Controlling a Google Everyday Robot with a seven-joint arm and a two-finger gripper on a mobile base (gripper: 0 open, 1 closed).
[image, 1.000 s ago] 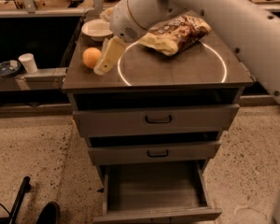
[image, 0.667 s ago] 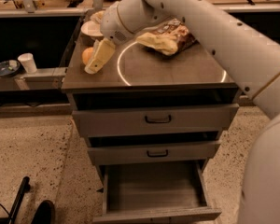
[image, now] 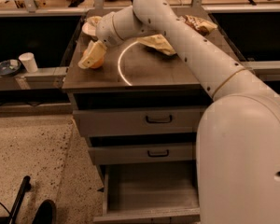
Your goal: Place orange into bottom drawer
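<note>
The orange (image: 98, 63) sits on the cabinet top (image: 149, 71) near its left edge, partly covered by my gripper (image: 92, 56). The gripper has come down from the right onto the orange, and only the fruit's lower right side shows. The white arm reaches from the lower right across the cabinet top. The bottom drawer (image: 151, 190) is pulled out below the two shut drawers with black handles. Its grey floor is bare.
A white bowl (image: 89, 27) stands at the back left of the cabinet top, just behind the gripper. A crumpled snack bag (image: 155, 44) lies behind the arm. A paper cup (image: 28, 62) and a dish (image: 6, 68) sit on the low ledge to the left. A black object (image: 19, 200) lies on the speckled floor.
The gripper has moved left and down, from beside the orange to on top of it. The camera view has not shifted, and the cabinet sits where it did.
</note>
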